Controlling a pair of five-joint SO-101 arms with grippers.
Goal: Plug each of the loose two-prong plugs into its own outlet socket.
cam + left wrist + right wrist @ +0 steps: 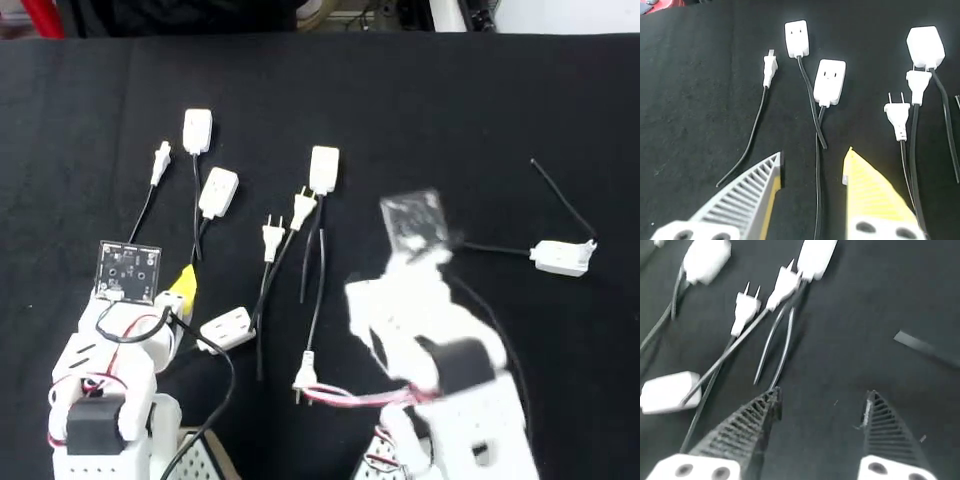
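Several white outlet sockets and two-prong plugs on black cords lie on the black cloth. My left gripper point(812, 162) hovers open and holds nothing; its yellow finger point(185, 285) is near one socket point(227, 328). Ahead of it lie two sockets point(796, 38) point(830, 80) and a loose plug point(769, 68). My right gripper point(820, 397) is open and empty over bare cloth. Beyond it a loose plug point(745, 307) lies free. Another plug point(782, 282) touches a socket point(815, 255) with its prongs; I cannot tell whether they are in. One more plug point(305, 375) lies near the right arm's base.
A fifth socket point(560, 258) with its cord lies far right, apart from the others. Cords cross in the middle of the cloth point(290, 260). The right arm point(440, 350) stands over the centre right. Clutter lines the table's far edge.
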